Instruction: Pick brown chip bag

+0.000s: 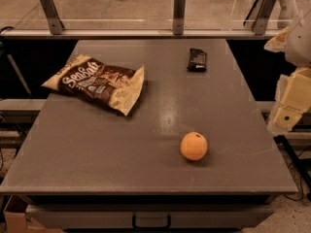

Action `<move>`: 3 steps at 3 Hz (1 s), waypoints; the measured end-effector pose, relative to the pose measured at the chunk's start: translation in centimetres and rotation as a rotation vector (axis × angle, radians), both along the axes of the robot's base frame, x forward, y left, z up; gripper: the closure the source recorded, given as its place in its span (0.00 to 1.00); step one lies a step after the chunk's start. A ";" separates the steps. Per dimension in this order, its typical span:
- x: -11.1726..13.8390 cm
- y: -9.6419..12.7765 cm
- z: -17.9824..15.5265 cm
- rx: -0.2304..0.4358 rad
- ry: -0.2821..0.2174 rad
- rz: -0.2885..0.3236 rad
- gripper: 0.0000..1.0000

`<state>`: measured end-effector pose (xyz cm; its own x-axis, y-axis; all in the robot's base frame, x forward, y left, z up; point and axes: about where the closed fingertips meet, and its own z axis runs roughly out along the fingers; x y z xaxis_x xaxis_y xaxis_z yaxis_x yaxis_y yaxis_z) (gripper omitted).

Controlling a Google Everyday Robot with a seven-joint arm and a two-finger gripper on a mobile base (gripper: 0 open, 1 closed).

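The brown chip bag lies flat on the left rear part of the grey table. It is dark brown with cream ends and white script lettering. My gripper is at the right edge of the view, at the end of the cream-coloured arm, beyond the table's right side. It is far from the bag and holds nothing that I can see.
An orange ball sits on the table at the front right of centre. A small black wrapped bar lies at the rear right. A glass barrier on metal posts runs behind the table. A drawer handle is below the front edge.
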<state>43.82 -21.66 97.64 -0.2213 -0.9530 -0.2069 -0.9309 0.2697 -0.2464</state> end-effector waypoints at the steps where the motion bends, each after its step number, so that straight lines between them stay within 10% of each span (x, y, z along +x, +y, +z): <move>1: 0.0 0.0 0.0 0.000 0.000 0.000 0.00; 3: 6.7 5.9 -2.2 0.106 -0.005 0.066 0.00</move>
<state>50.49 -15.75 95.45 -0.1577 -0.9381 -0.3084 -0.9463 0.2328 -0.2244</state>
